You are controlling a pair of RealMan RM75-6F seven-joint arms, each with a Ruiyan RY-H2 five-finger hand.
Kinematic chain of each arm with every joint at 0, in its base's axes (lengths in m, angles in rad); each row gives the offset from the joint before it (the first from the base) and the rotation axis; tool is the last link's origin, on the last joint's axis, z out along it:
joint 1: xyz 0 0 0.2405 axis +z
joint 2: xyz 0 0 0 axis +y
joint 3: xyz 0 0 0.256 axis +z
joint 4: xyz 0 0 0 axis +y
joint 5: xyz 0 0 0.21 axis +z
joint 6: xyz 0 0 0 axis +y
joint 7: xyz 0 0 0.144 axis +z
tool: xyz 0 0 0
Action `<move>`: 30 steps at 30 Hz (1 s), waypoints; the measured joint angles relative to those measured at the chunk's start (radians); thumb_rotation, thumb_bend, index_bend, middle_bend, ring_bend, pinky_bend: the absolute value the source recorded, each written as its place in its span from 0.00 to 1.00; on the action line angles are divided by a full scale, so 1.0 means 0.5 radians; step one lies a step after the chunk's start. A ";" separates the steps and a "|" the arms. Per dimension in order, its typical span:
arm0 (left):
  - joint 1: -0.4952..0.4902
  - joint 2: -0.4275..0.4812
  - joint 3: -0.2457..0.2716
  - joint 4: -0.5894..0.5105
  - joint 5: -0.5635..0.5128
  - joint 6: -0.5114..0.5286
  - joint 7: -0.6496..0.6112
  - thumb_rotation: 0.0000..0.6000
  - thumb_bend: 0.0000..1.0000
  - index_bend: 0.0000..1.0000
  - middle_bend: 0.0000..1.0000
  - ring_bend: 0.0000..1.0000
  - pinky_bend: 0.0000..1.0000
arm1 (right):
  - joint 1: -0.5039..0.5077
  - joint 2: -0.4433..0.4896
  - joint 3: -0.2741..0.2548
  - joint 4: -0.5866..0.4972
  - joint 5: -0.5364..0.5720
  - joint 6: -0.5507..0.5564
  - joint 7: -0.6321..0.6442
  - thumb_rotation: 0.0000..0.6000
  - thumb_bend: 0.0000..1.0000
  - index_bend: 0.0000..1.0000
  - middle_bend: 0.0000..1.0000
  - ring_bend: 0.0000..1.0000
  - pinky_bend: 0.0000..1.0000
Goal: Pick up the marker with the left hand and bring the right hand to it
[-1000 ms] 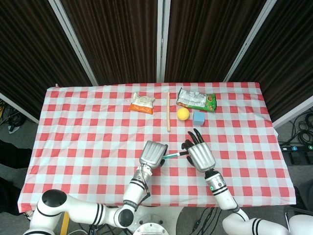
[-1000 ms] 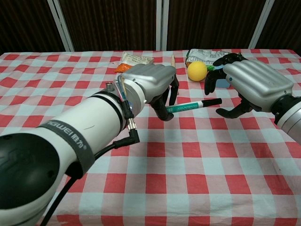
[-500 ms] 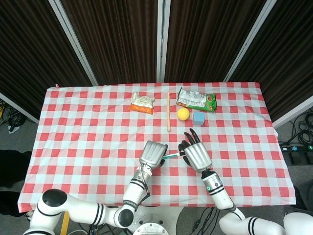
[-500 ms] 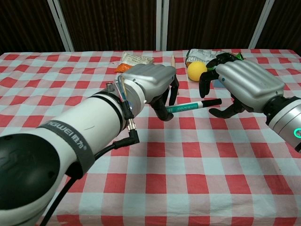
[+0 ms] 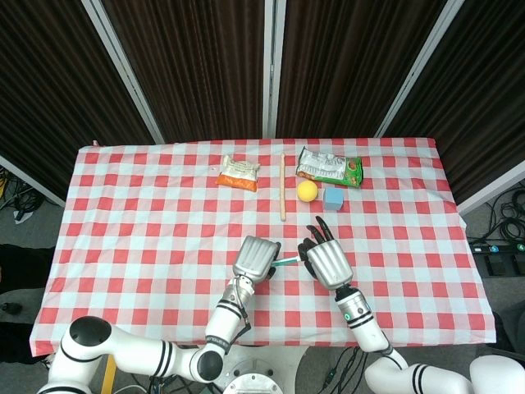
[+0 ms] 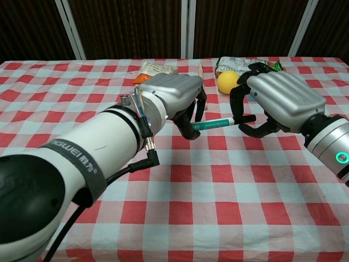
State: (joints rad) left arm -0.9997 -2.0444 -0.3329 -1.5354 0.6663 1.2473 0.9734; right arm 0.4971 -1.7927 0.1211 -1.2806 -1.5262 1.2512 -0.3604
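the first part looks done: the left hand (image 6: 174,98) grips the marker (image 6: 218,123) by its green end and holds it above the tabletop (image 6: 218,207), tip pointing toward the right hand (image 6: 275,101). that hand's curled fingers (image 6: 238,103) straddle the marker's dark tip; whether they touch or clasp it i cannot tell, so closing in may remain.

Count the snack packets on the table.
2: an orange snack packet at the far side, left of the wooden stick; a green snack packet right of it, behind the yellow ball.
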 measured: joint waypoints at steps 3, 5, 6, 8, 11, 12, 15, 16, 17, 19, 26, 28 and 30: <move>0.001 0.004 0.002 -0.006 0.008 -0.001 -0.011 1.00 0.39 0.58 0.60 0.93 0.94 | 0.000 -0.003 -0.002 0.006 0.001 0.006 0.011 1.00 0.22 0.62 0.54 0.20 0.06; 0.001 0.007 0.000 -0.009 0.015 -0.004 -0.021 1.00 0.39 0.58 0.60 0.93 0.94 | 0.001 -0.004 -0.001 0.012 -0.001 0.015 0.025 1.00 0.22 0.64 0.56 0.21 0.07; 0.000 0.008 0.001 -0.009 0.017 -0.004 -0.021 1.00 0.39 0.58 0.60 0.93 0.94 | 0.001 -0.005 0.000 0.015 -0.003 0.021 0.027 1.00 0.22 0.64 0.57 0.21 0.07; 0.000 0.010 0.005 -0.009 0.018 -0.005 -0.021 1.00 0.39 0.58 0.60 0.93 0.94 | 0.001 -0.008 0.000 0.021 -0.010 0.038 0.034 1.00 0.23 0.66 0.58 0.23 0.08; 0.001 0.011 0.009 -0.006 0.014 -0.006 -0.023 1.00 0.39 0.58 0.60 0.93 0.94 | -0.003 -0.012 -0.001 0.031 -0.016 0.058 0.040 1.00 0.23 0.68 0.60 0.24 0.09; 0.002 0.012 0.011 -0.007 0.015 -0.006 -0.025 1.00 0.39 0.58 0.60 0.93 0.94 | -0.004 -0.013 -0.001 0.034 -0.016 0.062 0.041 1.00 0.23 0.68 0.60 0.24 0.09; 0.012 0.023 0.025 -0.013 0.027 0.000 -0.034 1.00 0.39 0.58 0.60 0.93 0.94 | -0.011 -0.009 -0.002 0.043 -0.009 0.068 0.049 1.00 0.24 0.69 0.61 0.24 0.09; 0.019 0.030 0.033 -0.015 0.036 0.002 -0.042 1.00 0.39 0.58 0.60 0.93 0.94 | -0.013 -0.007 -0.002 0.046 -0.006 0.070 0.053 1.00 0.24 0.69 0.61 0.24 0.09; 0.025 0.036 0.040 -0.015 0.044 0.004 -0.050 1.00 0.39 0.58 0.60 0.93 0.94 | -0.017 -0.002 -0.002 0.052 -0.001 0.072 0.061 1.00 0.24 0.70 0.61 0.24 0.09; 0.043 0.050 0.063 -0.007 0.067 0.005 -0.074 1.00 0.39 0.58 0.60 0.93 0.94 | -0.023 0.005 -0.001 0.064 0.009 0.074 0.076 1.00 0.24 0.70 0.61 0.24 0.09; 0.095 0.086 0.175 0.148 0.208 -0.032 -0.179 1.00 0.39 0.58 0.60 0.93 0.94 | -0.043 0.014 0.008 0.163 0.068 0.056 0.156 1.00 0.24 0.70 0.61 0.24 0.09; 0.118 0.090 0.212 0.232 0.253 -0.055 -0.236 1.00 0.39 0.58 0.60 0.93 0.94 | -0.043 0.006 0.013 0.203 0.089 0.038 0.180 1.00 0.24 0.70 0.61 0.24 0.09; 0.139 0.090 0.240 0.311 0.291 -0.079 -0.293 1.00 0.39 0.58 0.60 0.93 0.94 | -0.041 -0.011 0.018 0.255 0.112 0.014 0.212 1.00 0.24 0.70 0.61 0.24 0.09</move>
State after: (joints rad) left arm -0.9303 -1.9996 -0.2130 -1.3798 0.8117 1.2076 0.8268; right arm 0.4764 -1.7981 0.1301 -1.1531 -1.4700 1.2583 -0.2546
